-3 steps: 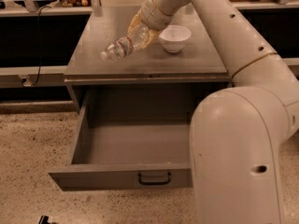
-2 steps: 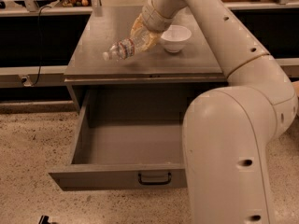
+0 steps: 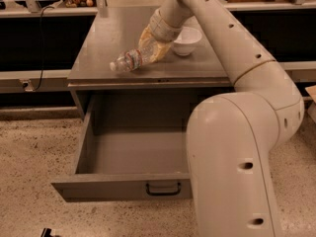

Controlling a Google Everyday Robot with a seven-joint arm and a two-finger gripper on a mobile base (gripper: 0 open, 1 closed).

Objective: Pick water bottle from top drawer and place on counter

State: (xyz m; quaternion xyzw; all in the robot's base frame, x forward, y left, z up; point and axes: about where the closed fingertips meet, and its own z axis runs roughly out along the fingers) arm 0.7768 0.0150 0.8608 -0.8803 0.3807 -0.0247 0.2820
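The gripper is over the front part of the counter, its yellowish fingers opening around the base end of the water bottle. The bottle lies nearly on its side, white cap pointing left and slightly down, its red-and-white label band just outside the fingers. It sits close to the counter's front edge, roughly midway along that edge; whether it touches the surface or hangs just above it cannot be told. Just behind and to the right of the gripper stands a white bowl, near the wrist but apart from the bottle. Left of the bottle and behind it, bare grey counter surface runs to the left and rear edges. Below, the top drawer is pulled well out past the counter's front edge, its grey inner floor showing between the left wall and the arm. The small dark handle sits on the front panel, beside the arm's large lower segment. That segment fills the right foreground and hides the drawer's right side and the cabinet's right front corner. Speckled floor lies open to the left of the drawer.
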